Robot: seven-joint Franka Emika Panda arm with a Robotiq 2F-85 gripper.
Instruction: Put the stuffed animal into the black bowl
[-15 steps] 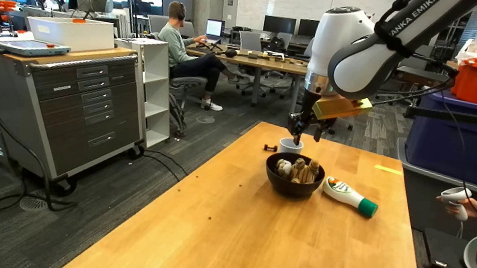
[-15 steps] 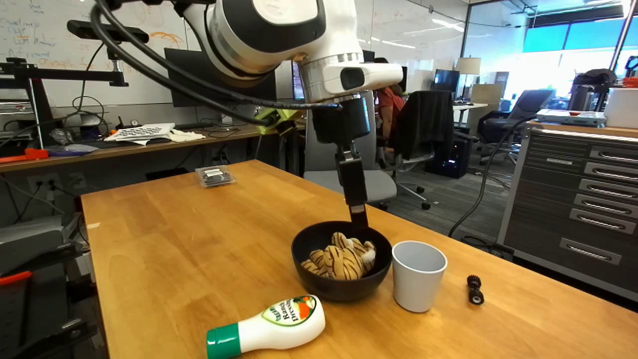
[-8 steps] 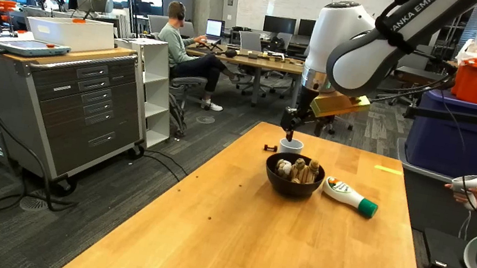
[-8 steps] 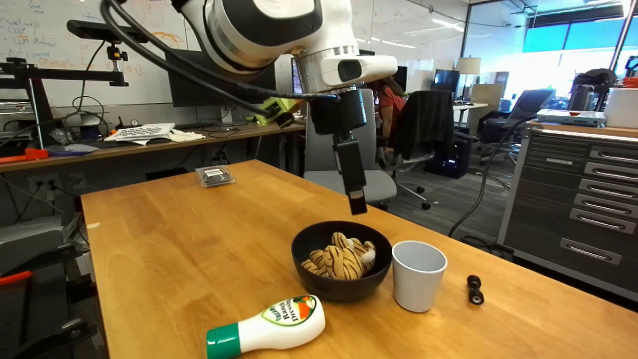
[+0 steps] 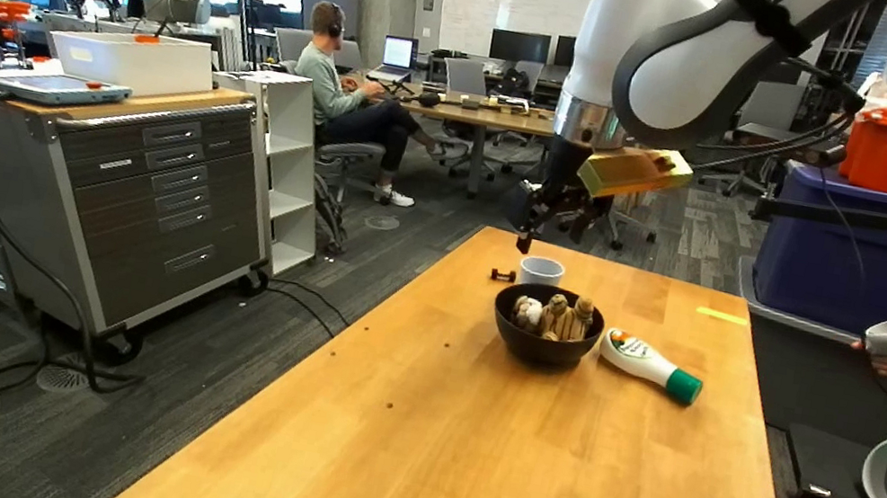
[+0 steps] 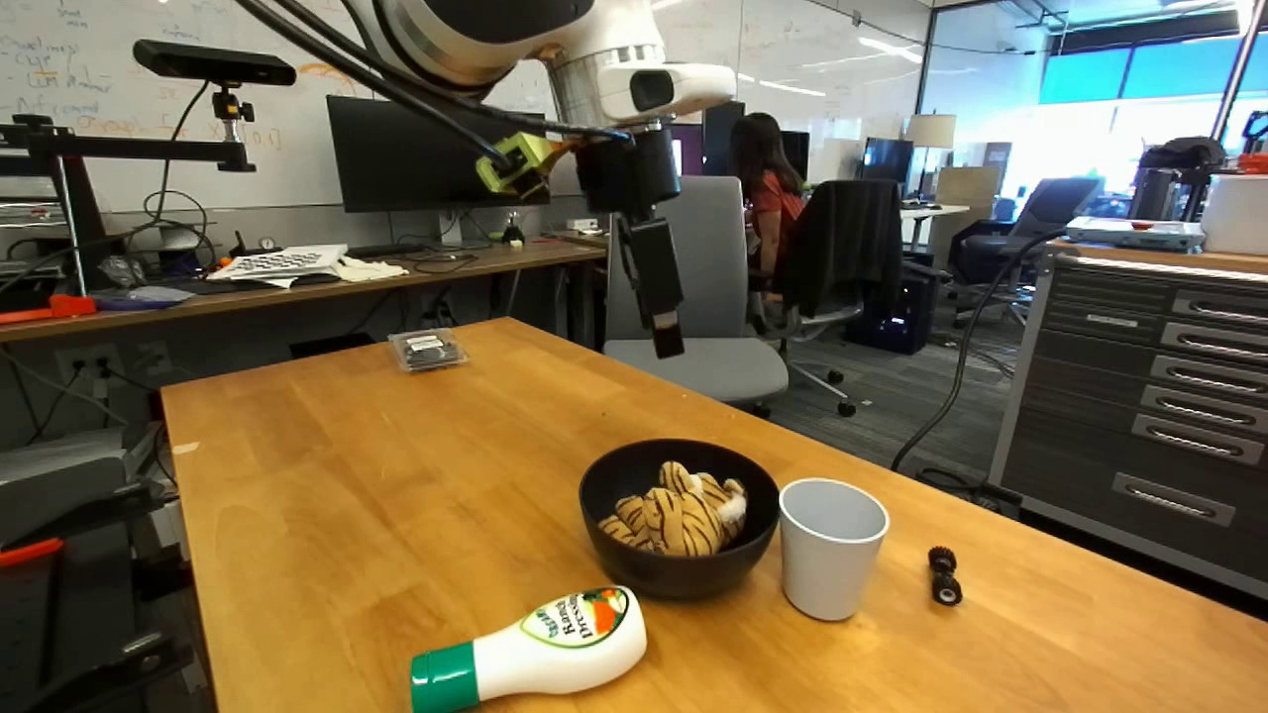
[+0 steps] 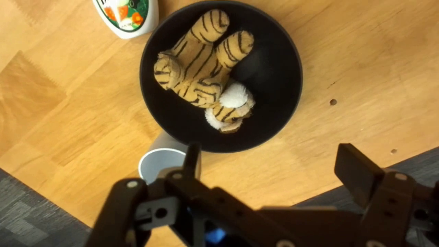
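The stuffed animal [image 6: 684, 520], a tan toy with dark stripes and white patches, lies inside the black bowl [image 6: 684, 576] on the wooden table. Both exterior views show the toy [image 5: 568, 318] within the bowl [image 5: 542, 353]. In the wrist view the toy [image 7: 199, 68] lies on its back or side, limbs splayed, fully within the rim of the bowl [image 7: 274, 82]. My gripper [image 7: 269, 154] is open, its fingers wide apart with nothing between them. In an exterior view the gripper [image 6: 670, 337] hangs well above the table, behind and above the bowl, touching nothing.
A white bottle with a green cap [image 6: 555, 649] lies beside the bowl. A light grey cup [image 6: 830, 564] stands close against the bowl's other side. A small black dumbbell-shaped piece [image 6: 944, 576] lies past the cup. A clear plastic box [image 6: 426, 350] sits at the table's far end.
My gripper has risen from beside the bowl's rim and drawn away from the bowl. The toy, bowl, cup and bottle have not moved.
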